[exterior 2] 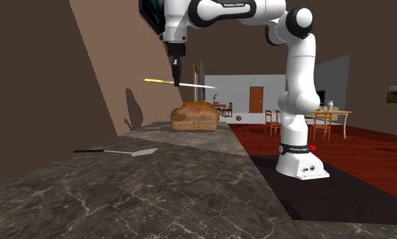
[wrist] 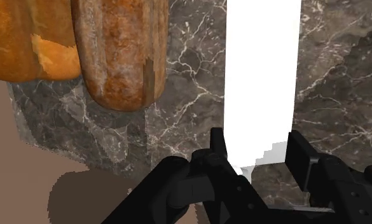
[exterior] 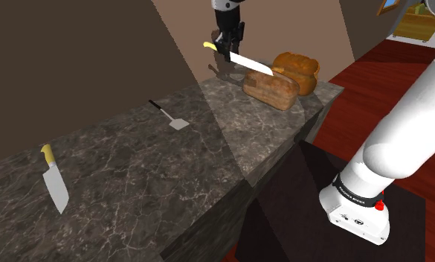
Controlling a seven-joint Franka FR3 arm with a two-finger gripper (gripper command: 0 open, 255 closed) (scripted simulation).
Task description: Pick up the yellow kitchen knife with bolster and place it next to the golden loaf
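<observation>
Arm (exterior 2: 300,88) rises from its base beside the table (exterior 2: 190,190), folds over at the top and drops its wrist straight down, so the jaws hang well above the far end of the dark marble top. The jaws are closed on the yellow-handled knife (wrist: 261,76), gripping it across the flat white blade close to the handle. In the wrist view the two fingers (wrist: 217,145) stand apart with the blade filling the gap between them.

The shoulder view's top edge cuts the arm off just above the wrist. The wrist view's edge cuts off the blade's tip and the far ends of both loaves. In the shoulder view the golden loaf (exterior: 299,68) is partly hidden behind the brown loaf (exterior: 270,89). In the second exterior view the two loaves merge into one shape. The bolster is too small to make out.

The knife is in the air near the loaves, touching only the fingers. Its long axis is close to level. In the second exterior view the handle points to the view's left and the tip to its right, a little lower, passing above the loaves. In the shoulder view the yellow handle sticks out on the left of the jaws and the tip points down and right toward the brown loaf. In the wrist view the blade runs alongside that loaf, about parallel to it, with a strip of table between them.

A second knife (exterior: 53,179) lies flat at the table's near end, and a spatula (exterior: 171,117) lies between it and the loaves.
</observation>
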